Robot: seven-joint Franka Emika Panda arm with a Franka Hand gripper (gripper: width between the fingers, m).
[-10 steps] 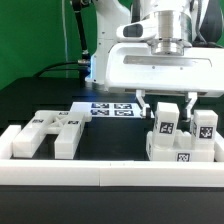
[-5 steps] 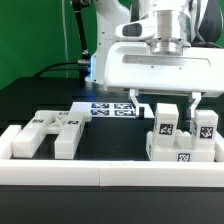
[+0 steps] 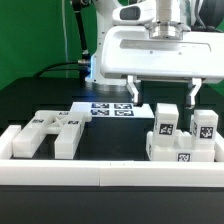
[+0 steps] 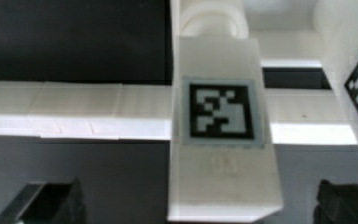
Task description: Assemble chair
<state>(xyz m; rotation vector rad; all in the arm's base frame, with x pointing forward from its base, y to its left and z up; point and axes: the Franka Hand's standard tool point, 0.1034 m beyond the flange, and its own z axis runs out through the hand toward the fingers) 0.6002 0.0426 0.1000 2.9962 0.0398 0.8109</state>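
Note:
My gripper (image 3: 163, 92) is open and empty, hanging just above the chair assembly (image 3: 181, 149) at the exterior view's right. That assembly is a white block base with two upright tagged pieces (image 3: 166, 122) (image 3: 205, 125) standing on it. The fingers (image 3: 133, 90) straddle the space over the nearer upright without touching it. In the wrist view the gripper (image 4: 197, 205) is wide open, with a long white tagged piece (image 4: 218, 110) between and below its dark fingertips (image 4: 51, 198). A second chair part (image 3: 47, 132), a flat forked white block with tags, lies at the left.
The marker board (image 3: 108, 108) lies on the black table behind the parts. A long white border rail (image 3: 100, 172) runs along the front, with a raised end (image 3: 8, 142) at the left. The robot's base and cables stand at the back.
The gripper's fingers have spread wider apart and the hand has risen a little above the upright pieces. The chair parts have not moved.

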